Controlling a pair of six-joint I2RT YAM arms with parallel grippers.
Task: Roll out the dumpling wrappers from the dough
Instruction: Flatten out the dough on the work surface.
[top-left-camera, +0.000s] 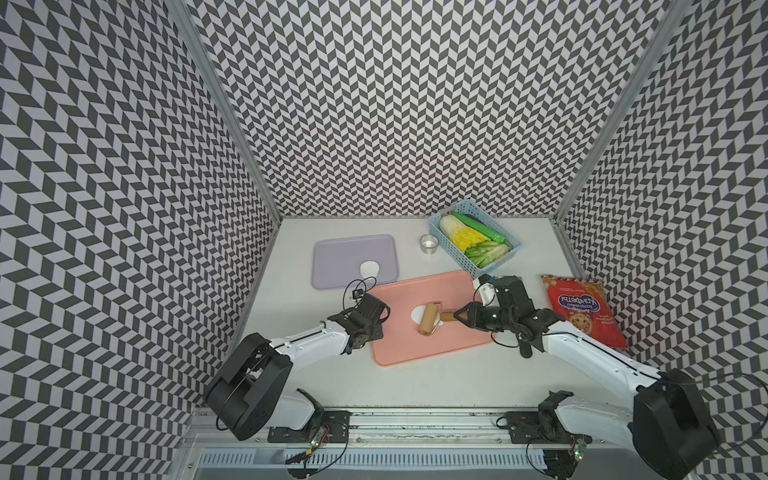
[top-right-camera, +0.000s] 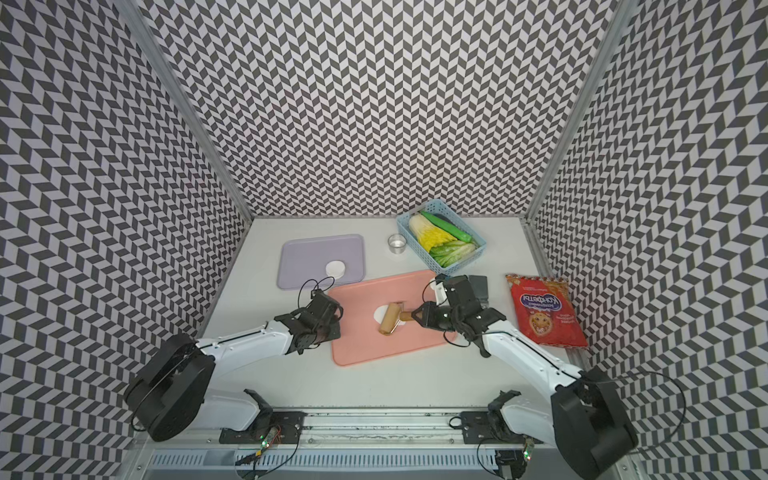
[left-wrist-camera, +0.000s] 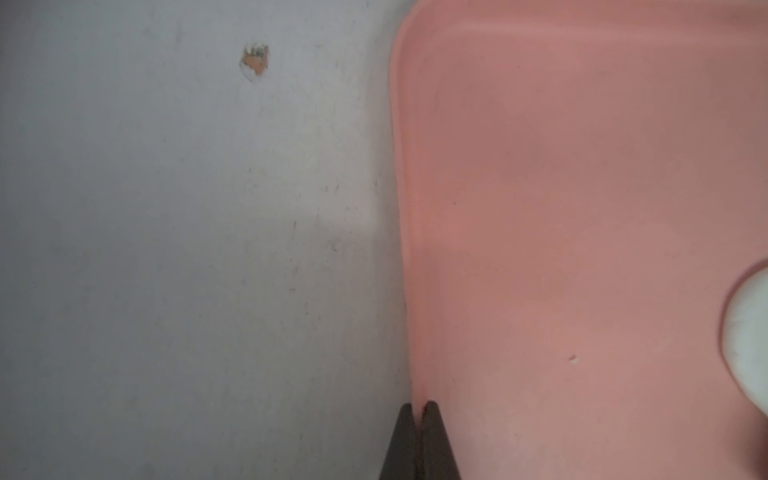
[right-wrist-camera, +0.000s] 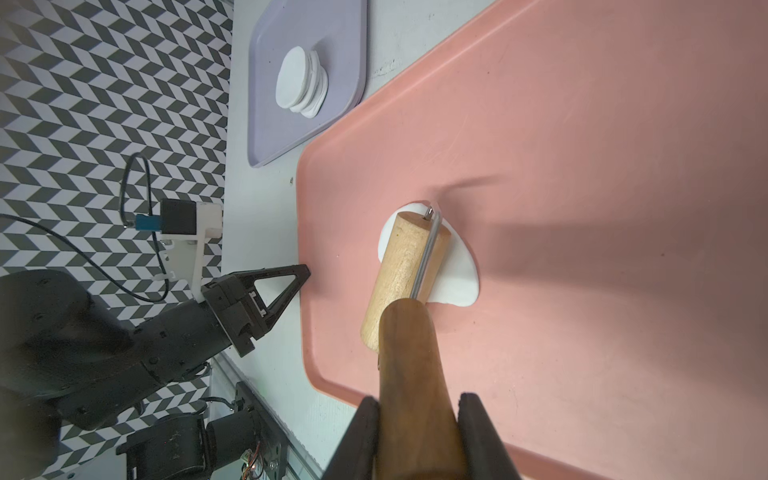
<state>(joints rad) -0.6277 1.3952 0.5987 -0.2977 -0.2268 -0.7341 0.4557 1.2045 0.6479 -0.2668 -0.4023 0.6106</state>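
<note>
1. Left gripper is pressed together on the pink tray's edge.
2. Right gripper pinches the roller's handle; ahead of it the barrel rests on the dough, flat on that tray.
3. Beside the right gripper lies a red bag reading "Конфеты".
4. Beyond the left gripper, stacked dumpling wrappers sit on a purple tray.
5. Farther beyond the right gripper: metal cup, blue basket.
</note>
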